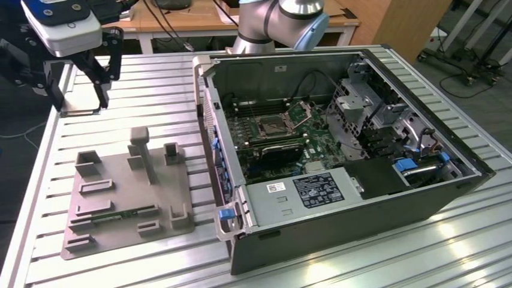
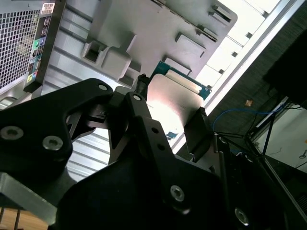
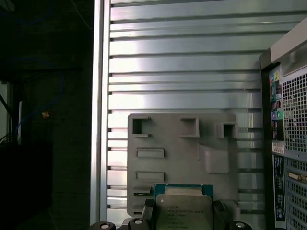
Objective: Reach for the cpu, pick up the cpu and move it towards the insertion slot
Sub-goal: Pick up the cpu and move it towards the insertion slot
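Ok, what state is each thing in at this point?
cpu: gripped by its edges, held in the air, off the grey tray.
gripper: shut on the cpu.
insertion slot: open, hinged plate raised, dark centre showing.
computer case: lying on its side, side panel off.
grey tray: flat on the table.

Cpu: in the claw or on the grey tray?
In the claw: both wrist views show the cpu between its fingers, off the tray.
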`<state>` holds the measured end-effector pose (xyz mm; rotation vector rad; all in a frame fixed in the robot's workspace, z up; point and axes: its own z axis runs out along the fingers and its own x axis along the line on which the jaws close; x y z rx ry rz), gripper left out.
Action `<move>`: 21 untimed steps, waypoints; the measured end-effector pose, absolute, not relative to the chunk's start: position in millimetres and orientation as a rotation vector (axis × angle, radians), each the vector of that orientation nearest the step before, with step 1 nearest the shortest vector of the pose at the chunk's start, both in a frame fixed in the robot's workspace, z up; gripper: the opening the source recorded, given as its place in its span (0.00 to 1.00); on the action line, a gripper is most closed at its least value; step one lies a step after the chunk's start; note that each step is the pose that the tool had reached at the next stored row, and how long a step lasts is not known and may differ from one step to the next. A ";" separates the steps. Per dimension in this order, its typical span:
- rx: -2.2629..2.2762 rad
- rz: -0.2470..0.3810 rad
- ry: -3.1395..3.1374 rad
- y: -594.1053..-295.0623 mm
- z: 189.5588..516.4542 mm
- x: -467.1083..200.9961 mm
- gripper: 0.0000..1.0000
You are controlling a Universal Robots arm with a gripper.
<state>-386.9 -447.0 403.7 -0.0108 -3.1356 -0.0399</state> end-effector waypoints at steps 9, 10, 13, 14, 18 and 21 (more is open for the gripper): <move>-0.011 -0.040 -3.136 -447.0 403.6 -379.7 0.54; -0.011 -0.040 -3.136 -447.0 403.6 -378.8 0.54; -0.011 -0.040 -3.136 -447.0 403.6 -376.4 0.54; -0.011 -0.040 -3.136 -447.0 403.6 -375.7 0.54; -0.011 -0.040 -3.136 -447.0 403.5 -373.1 0.54; -0.011 -0.040 -3.136 -447.0 403.5 -370.9 0.54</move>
